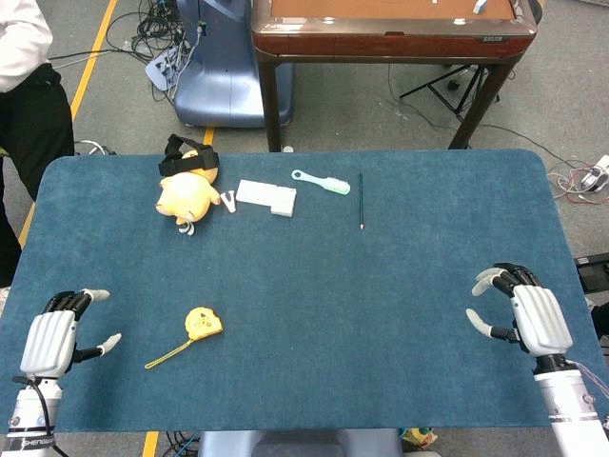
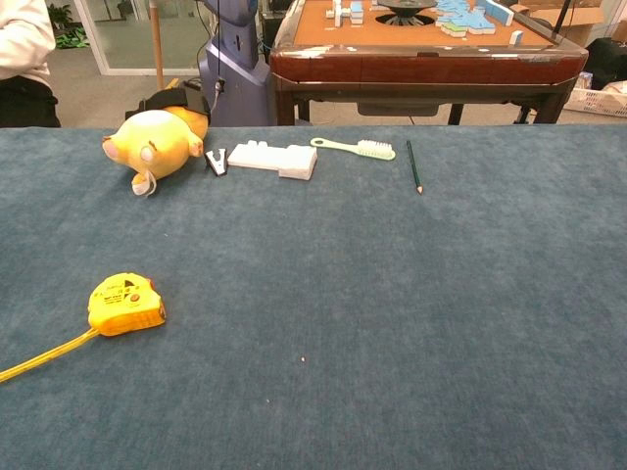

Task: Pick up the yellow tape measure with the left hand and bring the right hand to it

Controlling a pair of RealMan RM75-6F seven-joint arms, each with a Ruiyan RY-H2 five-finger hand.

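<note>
We see the yellow tape measure (image 1: pixel 203 323) lying on the blue surface (image 1: pixel 381 314), wrist strap stretched out, near our left hand (image 1: pixel 52 338); both it and our right hand (image 1: pixel 533 314) rest empty, fingers apart.

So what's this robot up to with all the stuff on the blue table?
Nothing is being handled yet. The left hand and the right hand both rest open at the near corners of the blue table, holding nothing. The yellow tape measure it is meant to pick up lies just right of the left hand, its wrist strap stretched out. A yellow plush toy, brush and pencil lie untouched at the far side.
</note>
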